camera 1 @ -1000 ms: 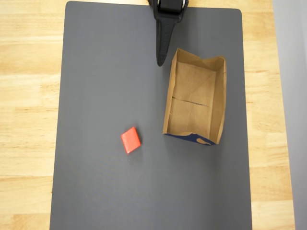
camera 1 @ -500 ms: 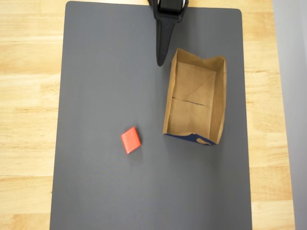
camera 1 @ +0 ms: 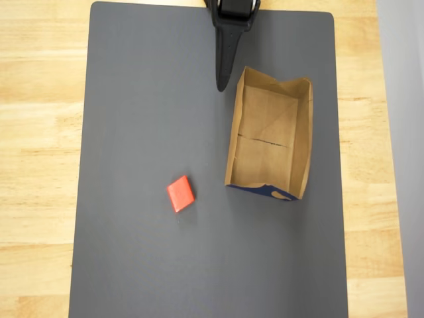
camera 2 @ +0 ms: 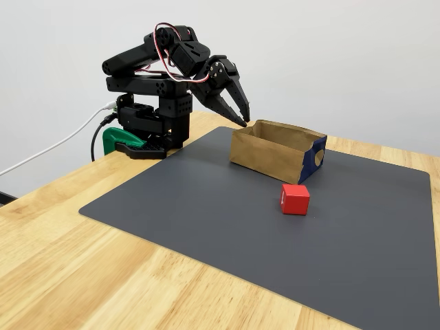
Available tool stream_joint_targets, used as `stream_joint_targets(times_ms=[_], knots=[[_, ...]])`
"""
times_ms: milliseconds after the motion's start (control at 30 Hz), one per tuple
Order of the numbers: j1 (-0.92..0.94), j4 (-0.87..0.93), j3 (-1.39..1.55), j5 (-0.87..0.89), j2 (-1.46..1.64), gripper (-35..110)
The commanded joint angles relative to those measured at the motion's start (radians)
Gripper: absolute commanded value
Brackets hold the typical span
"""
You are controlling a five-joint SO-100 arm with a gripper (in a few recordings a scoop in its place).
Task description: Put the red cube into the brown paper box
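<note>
- On the dark grey mat (camera 1: 132, 99), the red cube (camera 1: 180, 193) rests flat, near the box's blue-printed end but clear of it, with nothing touching it. The fixed view shows a small white mark on the face toward the camera (camera 2: 295, 199).
- Beside it, the brown paper box (camera 1: 269, 140) lies open side up with nothing inside. Its low walls are creased, and one long wall faces the cube's side of the mat.
- At the mat's far edge, the hand (camera 2: 241, 118) hangs folded back near the arm's base, tips pointing down just outside the box's far corner. In the fixed view I read the fingers as slightly parted and grasping nothing; the overhead view shows them as one dark wedge (camera 1: 222, 85).
- The mat lies on a light wooden desk (camera 1: 40, 132); the arm is clamped at its back edge.
- Step in hand, as I judge it: the reach has not begun, and the cube is not yet picked up.
- Next move, as I judge it: I must extend past the box without clipping its wall, open wider, align with the cube's rotated faces, then descend.
</note>
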Motion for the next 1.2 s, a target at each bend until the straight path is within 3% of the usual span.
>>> stream_joint_targets(times_ms=[0,1167], knots=[[0.002,0.006,-0.002,-0.012,-0.005,0],[-0.015,0.009,-0.002,-0.037,-0.003,3]])
